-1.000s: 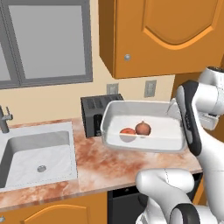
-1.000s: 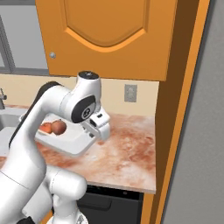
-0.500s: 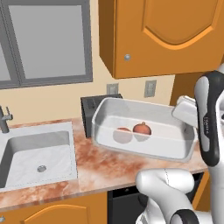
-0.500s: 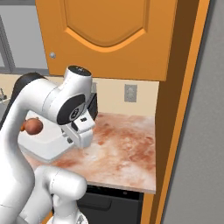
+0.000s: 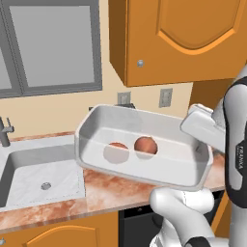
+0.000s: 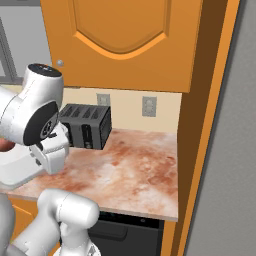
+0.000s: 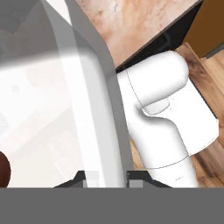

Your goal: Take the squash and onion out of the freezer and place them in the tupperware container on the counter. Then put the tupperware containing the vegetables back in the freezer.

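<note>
The claw (image 7: 107, 177) is pinched shut on the right rim of the tupperware container (image 5: 144, 144), one dark tip on each side of the wall. The tub hangs in the air above the table (image 5: 103, 190), tipped a little. The left base view shows two round brown vegetables (image 5: 144, 145) inside; which is the squash and which the onion is hard to tell. The right base view shows a black toaster (image 6: 86, 126) at the far wall.

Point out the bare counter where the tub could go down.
Free: the counter between the toaster and the orange side panel on the right. Crowded: toward the sink, where the gripper holds the tupperware container aloft.
</note>
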{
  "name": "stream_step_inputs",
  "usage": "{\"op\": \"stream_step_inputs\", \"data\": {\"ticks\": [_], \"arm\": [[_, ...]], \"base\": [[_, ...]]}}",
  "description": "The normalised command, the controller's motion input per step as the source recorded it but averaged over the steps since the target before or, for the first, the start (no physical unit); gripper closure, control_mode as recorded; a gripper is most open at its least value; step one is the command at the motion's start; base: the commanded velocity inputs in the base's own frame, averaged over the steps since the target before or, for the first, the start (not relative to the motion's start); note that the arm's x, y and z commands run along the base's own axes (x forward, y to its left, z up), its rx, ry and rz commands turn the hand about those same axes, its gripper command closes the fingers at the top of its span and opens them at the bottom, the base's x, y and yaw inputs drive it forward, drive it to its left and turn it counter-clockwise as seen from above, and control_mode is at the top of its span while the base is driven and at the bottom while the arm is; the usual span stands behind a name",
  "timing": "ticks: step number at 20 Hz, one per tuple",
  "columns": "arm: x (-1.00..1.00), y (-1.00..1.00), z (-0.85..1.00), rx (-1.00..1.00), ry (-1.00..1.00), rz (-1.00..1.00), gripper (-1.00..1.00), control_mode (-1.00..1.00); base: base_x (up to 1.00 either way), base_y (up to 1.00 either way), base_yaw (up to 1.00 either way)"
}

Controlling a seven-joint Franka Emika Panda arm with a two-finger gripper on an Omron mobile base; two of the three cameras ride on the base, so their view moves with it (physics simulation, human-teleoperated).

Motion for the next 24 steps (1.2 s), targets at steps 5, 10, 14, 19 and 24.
{"op": "stream_step_inputs", "data": {"ticks": [5,10,14,19,24], "arm": [[-0.67,0.55,0.45,0.01,0.00,0.00,1.00,-1.00],[-0.52,0.37,0.51,0.00,-0.01,-0.02,1.00,-1.00],[-0.29,0.16,0.32,0.00,-0.05,-0.04,1.00,-1.00],[-0.43,0.08,0.12,0.00,-0.13,-0.01,1.00,-1.00],[-0.13,0.00,0.00,-0.03,-0.11,-0.02,1.00,-1.00]], "base": [[0.00,0.00,0.00],[0.00,0.00,0.00],[0.00,0.00,0.00],[0.00,0.00,0.00],[0.00,0.00,0.00]]}}
